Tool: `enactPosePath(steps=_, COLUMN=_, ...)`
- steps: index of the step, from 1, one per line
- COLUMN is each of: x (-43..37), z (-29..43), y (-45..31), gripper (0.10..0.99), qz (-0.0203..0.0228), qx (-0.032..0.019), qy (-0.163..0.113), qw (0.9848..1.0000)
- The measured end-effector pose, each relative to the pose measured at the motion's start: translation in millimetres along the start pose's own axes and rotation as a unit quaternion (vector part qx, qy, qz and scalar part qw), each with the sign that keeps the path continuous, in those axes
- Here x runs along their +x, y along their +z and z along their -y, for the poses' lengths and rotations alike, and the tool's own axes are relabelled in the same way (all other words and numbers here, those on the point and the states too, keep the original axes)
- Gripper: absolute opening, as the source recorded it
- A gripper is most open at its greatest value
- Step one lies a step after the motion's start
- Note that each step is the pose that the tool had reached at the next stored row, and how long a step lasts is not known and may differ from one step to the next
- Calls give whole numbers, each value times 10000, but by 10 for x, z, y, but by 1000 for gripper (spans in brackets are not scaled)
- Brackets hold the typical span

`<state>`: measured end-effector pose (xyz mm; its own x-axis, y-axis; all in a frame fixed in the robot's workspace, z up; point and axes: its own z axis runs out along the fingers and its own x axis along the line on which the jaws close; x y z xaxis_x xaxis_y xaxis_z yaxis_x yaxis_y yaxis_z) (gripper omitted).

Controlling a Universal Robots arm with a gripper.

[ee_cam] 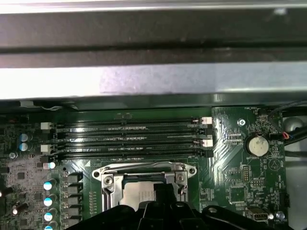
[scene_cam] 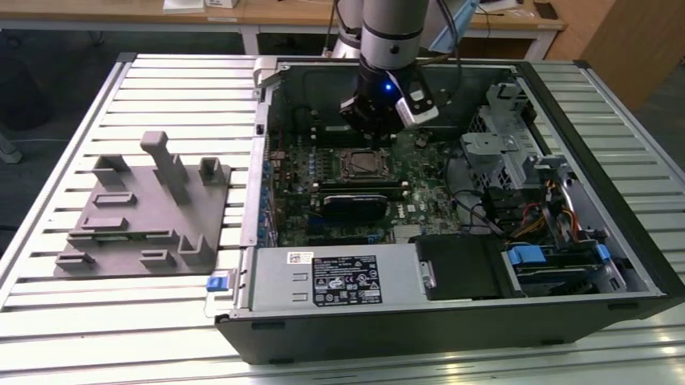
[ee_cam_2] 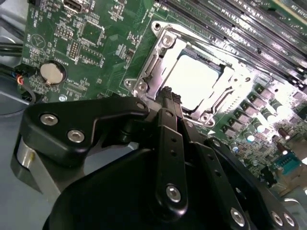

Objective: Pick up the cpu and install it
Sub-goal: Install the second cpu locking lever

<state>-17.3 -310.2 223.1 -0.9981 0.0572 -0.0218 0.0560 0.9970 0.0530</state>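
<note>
A: Where is the cpu, and what is the arm doing?

B: The cpu lies flat inside the square metal socket frame on the green motherboard, its pale silver top catching glare. The gripper hangs just above the socket. In the second wrist view its two black fingers are pressed together with nothing between them, so it is clenched on nothing.

A: How would that chip handle?

B: I judge it light, stiff and thin, with a smooth metal top that would slip under a loose pinch. Its underside contacts are likely fragile. The sensible hold is across two opposite edges, kept level, never on the faces.

A: What does each camera add?

B: The exterior view shows the whole open computer case lying on a slatted table, the arm reaching in at the far side, and a grey tray of moulded fixtures at the exterior view's left. The first wrist view shows the memory slots beyond the socket and a round coin battery. There the chip is partly hidden by the gripper body, so whether it sits fully seated is hard to say.
</note>
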Motion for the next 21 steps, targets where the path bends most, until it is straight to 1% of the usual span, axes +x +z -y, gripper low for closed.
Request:
enactPosePath(steps=4, x=-1, z=-1, y=-53, gripper=106, qz=0, qx=0, qy=0, qw=10000)
enactPosePath(steps=8, x=-2, z=20, y=-56, gripper=106, qz=0, qx=0, qy=0, qw=10000)
enactPosePath(steps=21, x=-9, z=138, y=-62, gripper=106, qz=0, qx=0, qy=0, qw=10000)
